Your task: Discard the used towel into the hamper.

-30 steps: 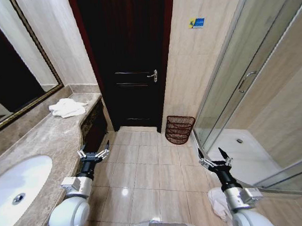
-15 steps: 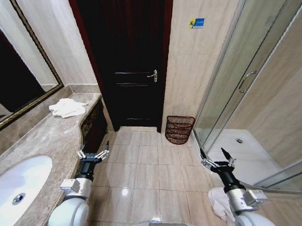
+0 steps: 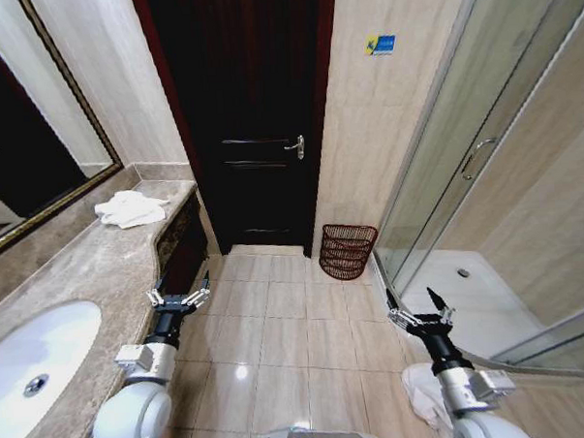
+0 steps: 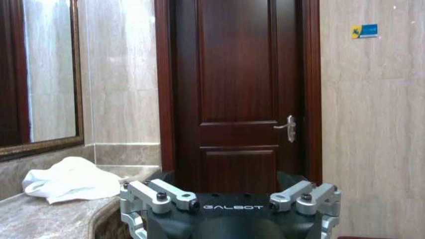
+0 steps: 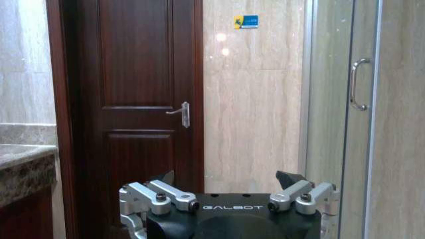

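The towel [image 3: 130,209] lies on the bench [image 3: 91,267] far from the hamper [image 3: 348,250], which stands by the door [image 3: 253,114]. Both claws, left [image 3: 180,299] and right [image 3: 416,313], hang apart and empty (nothing gripped). A loose grip could drop the towel on the way. The hamper's inside is hidden.

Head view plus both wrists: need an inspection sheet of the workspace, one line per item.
Surface: marble vanity counter on the robot's left with a white sink; glossy tiled floor ahead.
Job's things: white towel crumpled on the counter's far end; wicker hamper on the floor against the wall, right of the dark door.
Clutter: white cloth on the floor behind the right arm.
Grippers: left gripper open, empty, beside the counter edge; right gripper open, empty, near the shower door.
Cables: nothing seen.
Surroundings: framed mirror, blue wall sticker.
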{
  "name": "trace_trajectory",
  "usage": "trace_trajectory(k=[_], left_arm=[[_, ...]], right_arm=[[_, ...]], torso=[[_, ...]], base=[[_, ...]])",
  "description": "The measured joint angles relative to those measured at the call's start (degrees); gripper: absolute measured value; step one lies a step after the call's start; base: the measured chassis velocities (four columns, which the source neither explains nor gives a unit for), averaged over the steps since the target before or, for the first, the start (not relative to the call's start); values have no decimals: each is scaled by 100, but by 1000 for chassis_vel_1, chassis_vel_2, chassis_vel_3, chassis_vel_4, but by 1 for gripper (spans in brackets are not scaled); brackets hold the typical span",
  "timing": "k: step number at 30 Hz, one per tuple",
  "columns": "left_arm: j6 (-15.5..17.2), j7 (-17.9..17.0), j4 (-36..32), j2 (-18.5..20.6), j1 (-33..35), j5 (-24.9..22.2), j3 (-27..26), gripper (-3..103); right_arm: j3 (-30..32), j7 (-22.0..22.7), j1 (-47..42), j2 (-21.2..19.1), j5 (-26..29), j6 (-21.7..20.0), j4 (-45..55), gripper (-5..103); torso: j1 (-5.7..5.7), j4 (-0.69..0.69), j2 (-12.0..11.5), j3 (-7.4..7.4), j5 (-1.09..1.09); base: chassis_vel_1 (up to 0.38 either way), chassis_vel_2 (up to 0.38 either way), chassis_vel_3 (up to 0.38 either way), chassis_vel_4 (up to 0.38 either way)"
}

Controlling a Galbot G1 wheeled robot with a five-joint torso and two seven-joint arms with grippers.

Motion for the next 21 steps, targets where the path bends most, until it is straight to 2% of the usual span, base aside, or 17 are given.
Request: trace_trajectory(k=[21], left_arm=[[-12,-24,30,61,-48,-114,-46,100]], right_arm=[[-22,-21,2,4,-16,8,-1,100]], torso=[[0,0,0,0,0]], base=[[-37,36,33,-33]])
